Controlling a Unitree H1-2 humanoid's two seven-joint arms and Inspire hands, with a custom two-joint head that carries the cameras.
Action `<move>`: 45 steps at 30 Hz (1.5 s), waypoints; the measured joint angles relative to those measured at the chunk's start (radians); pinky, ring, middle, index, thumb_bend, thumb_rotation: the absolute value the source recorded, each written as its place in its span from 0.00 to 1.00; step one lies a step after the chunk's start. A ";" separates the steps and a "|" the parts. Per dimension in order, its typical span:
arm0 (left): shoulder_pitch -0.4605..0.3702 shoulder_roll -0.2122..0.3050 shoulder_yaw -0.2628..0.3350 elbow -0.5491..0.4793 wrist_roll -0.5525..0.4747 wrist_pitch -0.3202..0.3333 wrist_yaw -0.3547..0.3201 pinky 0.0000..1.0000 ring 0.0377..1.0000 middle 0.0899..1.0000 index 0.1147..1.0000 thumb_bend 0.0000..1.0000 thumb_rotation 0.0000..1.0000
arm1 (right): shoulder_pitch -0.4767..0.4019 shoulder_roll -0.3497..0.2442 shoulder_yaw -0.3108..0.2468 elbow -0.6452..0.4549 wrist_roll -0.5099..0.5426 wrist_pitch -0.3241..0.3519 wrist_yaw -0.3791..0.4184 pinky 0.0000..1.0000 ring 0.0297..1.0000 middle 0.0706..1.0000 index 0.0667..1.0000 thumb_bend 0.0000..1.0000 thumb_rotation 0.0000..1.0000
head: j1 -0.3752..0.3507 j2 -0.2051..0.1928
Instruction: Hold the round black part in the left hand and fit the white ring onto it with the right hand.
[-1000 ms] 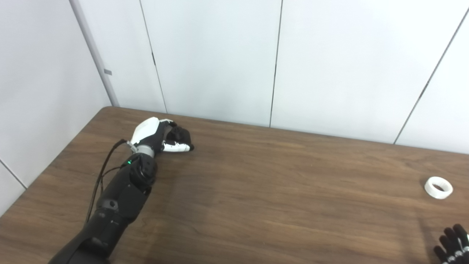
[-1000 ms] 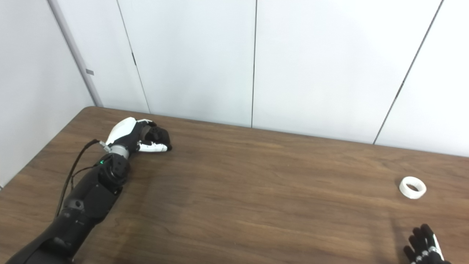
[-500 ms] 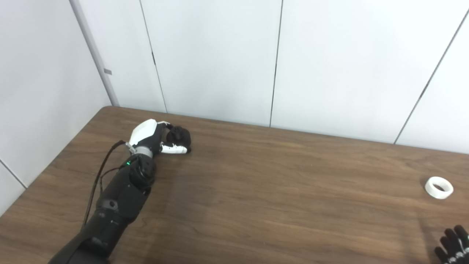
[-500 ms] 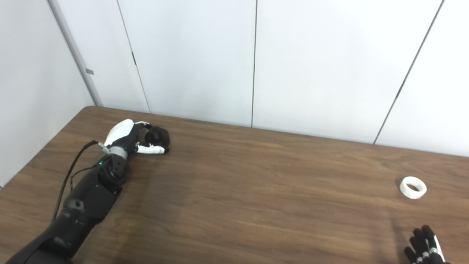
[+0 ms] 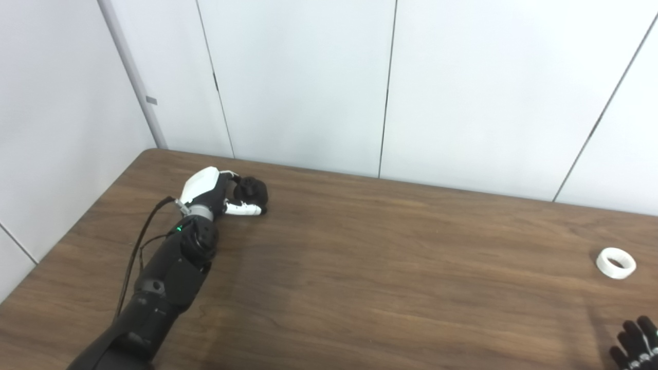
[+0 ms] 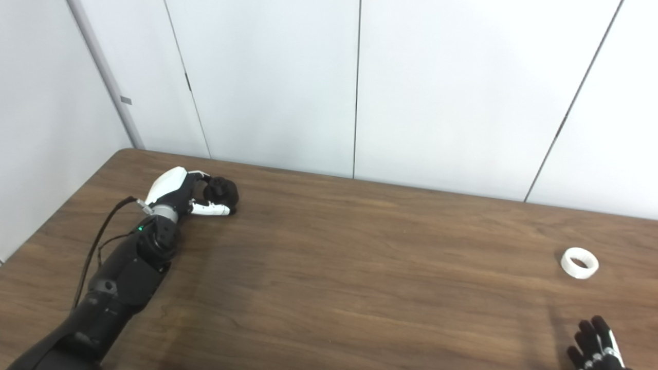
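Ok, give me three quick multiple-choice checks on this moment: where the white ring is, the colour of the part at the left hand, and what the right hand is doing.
1. Where does the white ring lie?
A. on the wooden table, far right
B. in the left robot hand
C. on the black part

2. What colour is the round part at the left robot hand?
A. white
B. black
C. red

3. What is the state of the right robot hand?
A. shut on the ring
B. pressing on the black part
C. holding nothing, fingers spread, at the bottom right corner

Answers: 1 A, the ring sits alone on bare wood. 2 B, the part is dark against the hand's white shell. 3 C, its fingertips are apart and short of the ring.
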 measured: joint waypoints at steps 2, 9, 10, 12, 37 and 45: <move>0.000 0.000 -0.001 0.000 0.000 0.001 0.000 1.00 0.99 0.92 0.74 0.88 0.35 | 0.000 0.000 0.000 0.000 0.001 0.000 0.000 1.00 0.99 0.98 1.00 0.54 1.00 | -0.003 0.000; -0.004 0.000 -0.004 0.004 0.001 0.000 0.002 1.00 0.98 0.91 0.72 0.86 0.32 | 0.000 0.000 0.000 0.000 -0.001 -0.001 0.000 1.00 0.99 0.98 1.00 0.56 1.00 | -0.005 -0.003; -0.005 0.000 -0.004 0.004 0.001 0.000 0.002 1.00 0.98 0.91 0.71 0.86 0.32 | 0.000 0.000 0.000 0.000 -0.001 -0.001 0.000 1.00 0.99 0.98 1.00 0.56 1.00 | -0.005 -0.003; -0.005 0.000 -0.004 0.005 0.001 0.000 0.004 1.00 0.98 0.91 0.71 0.85 0.32 | 0.000 0.000 0.000 0.000 -0.001 -0.001 0.000 1.00 0.99 0.98 1.00 0.56 1.00 | -0.005 -0.003; -0.027 0.000 -0.012 0.046 -0.001 -0.018 0.039 1.00 0.96 0.88 0.64 0.80 0.27 | -0.001 0.000 -0.002 0.002 -0.001 -0.002 0.001 1.00 1.00 0.99 1.00 0.55 1.00 | -0.006 -0.012; -0.030 -0.001 -0.012 0.059 -0.002 -0.043 0.044 1.00 0.96 0.88 0.63 0.77 0.23 | 0.000 0.000 -0.002 0.002 -0.001 -0.003 0.002 1.00 1.00 0.98 1.00 0.56 1.00 | -0.006 -0.017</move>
